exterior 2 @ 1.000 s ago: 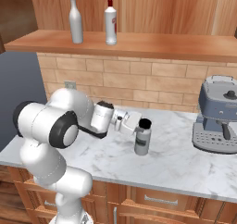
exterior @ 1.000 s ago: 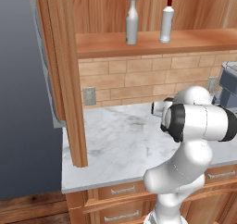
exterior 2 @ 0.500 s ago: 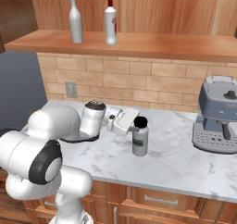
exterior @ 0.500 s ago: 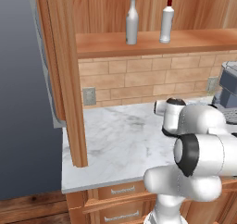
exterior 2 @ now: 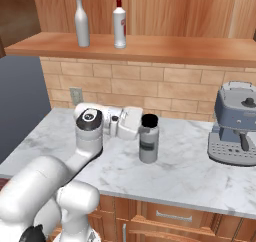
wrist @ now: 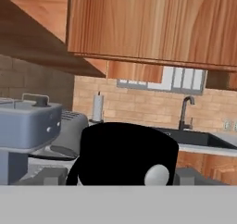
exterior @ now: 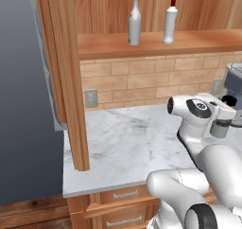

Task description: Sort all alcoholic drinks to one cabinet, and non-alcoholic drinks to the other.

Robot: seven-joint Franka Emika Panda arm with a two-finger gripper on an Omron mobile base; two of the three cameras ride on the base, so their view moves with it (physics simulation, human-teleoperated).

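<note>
Bottles first: the silver-grey wine-shaped bottle [exterior: 134, 21] and the white bottle with the red cap [exterior: 170, 20] stand upright, side by side but apart, on the floor of the open upper cabinet [exterior: 156, 43]. From my right base camera I see the same pair, grey one to the left, white one to the right, both near the left end of that shelf. One cabinet door [exterior: 64, 76] hangs open at the left, edge-on to my left base camera.

Above the marble counter [exterior 2: 190, 166] my gripper holds a short grey bottle with a black cap [exterior 2: 148, 138], upright. My gripper [exterior 2: 141, 129] sits level with its cap, right up against it on the left — the jaws are spread wide and have a grasp on it. In the hand camera the black cap looms large between the finger tips. A grey coffee machine [exterior 2: 235, 126] stands at the counter's right end, well apart from the bottle.
</note>
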